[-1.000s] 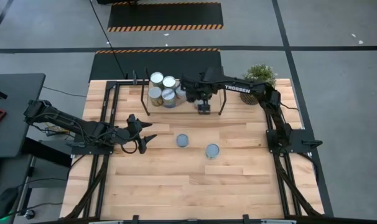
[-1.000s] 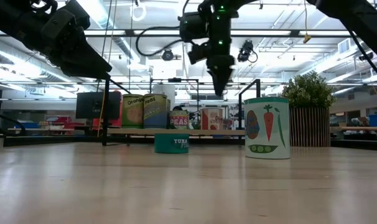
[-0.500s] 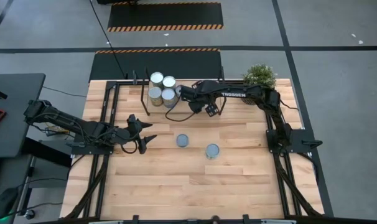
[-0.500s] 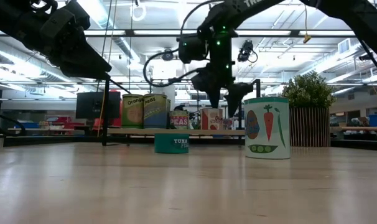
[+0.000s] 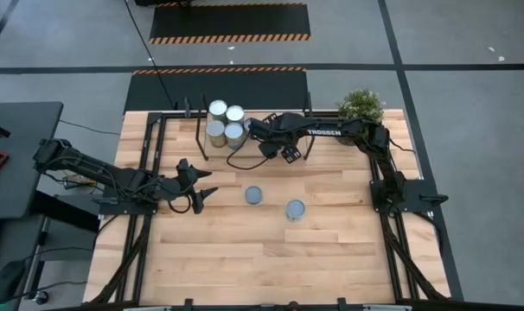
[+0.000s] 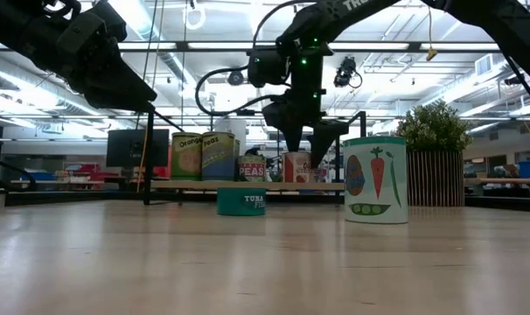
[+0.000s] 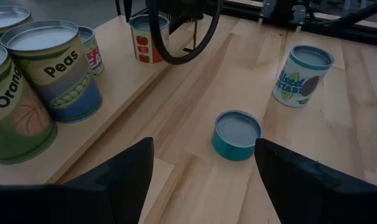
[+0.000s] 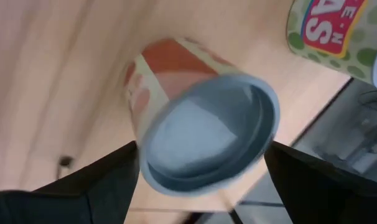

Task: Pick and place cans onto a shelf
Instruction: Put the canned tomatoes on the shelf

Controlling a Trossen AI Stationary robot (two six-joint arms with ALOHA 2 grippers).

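Worktop and shelf with cans

The light-wood worktop (image 5: pixel 271 250) fills the lower centre of the high view. On it stand a flat teal tuna can (image 5: pixel 255 195), a taller vegetable can (image 5: pixel 295 208) just right of it, and a potted plant (image 5: pixel 361 107) at the upper right. The shelf (image 6: pixel 247 185) at upper centre carries a cluster of cans (image 5: pixel 225 123).

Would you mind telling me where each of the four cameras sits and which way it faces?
High view: above the table, looking straight down; both arms, shelf, two loose cans.
Low view: at tabletop height, looking level across at the tuna can and vegetable can; arms enter from above.
Left wrist view: on the left arm, facing the shelf past its open left tool.
Right wrist view: on the right arm, looking down on a red-labelled can between the right tool fingers.
Shared: the low and left wrist views both show the tuna can.
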